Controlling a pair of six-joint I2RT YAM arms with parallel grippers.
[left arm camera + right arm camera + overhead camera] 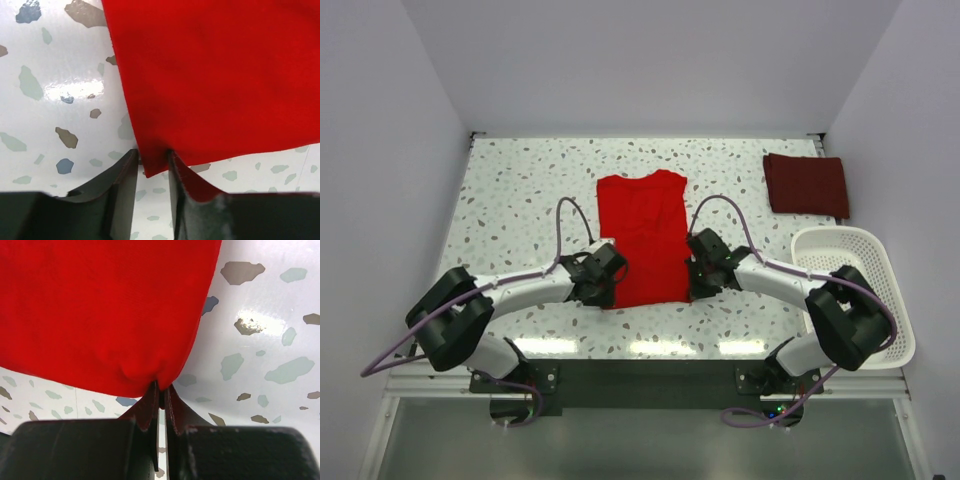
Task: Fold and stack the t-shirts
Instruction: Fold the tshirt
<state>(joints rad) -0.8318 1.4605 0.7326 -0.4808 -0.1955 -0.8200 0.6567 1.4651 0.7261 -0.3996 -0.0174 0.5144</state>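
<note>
**Top external view: bright red t-shirt (642, 235) flat at mid-table**

Glossy speckled tabletop (520, 200) stretches to its left. The left gripper (152, 152) has narrow jaws astride the smooth cloth's near-left corner. The right gripper (161, 385) pinches the near-right corner. Far right lies a folded maroon t-shirt (806, 184), well apart, with a white slatted basket (895, 300) nearer.

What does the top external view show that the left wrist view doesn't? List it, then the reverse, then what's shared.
Only top external: the folded maroon t-shirt at the far right, the white basket, and the right gripper at the red t-shirt's near right corner. Only left wrist: that shirt's near left corner lying between the left gripper's parted fingers. Both: the red t-shirt, the left gripper and the speckled table.
</note>
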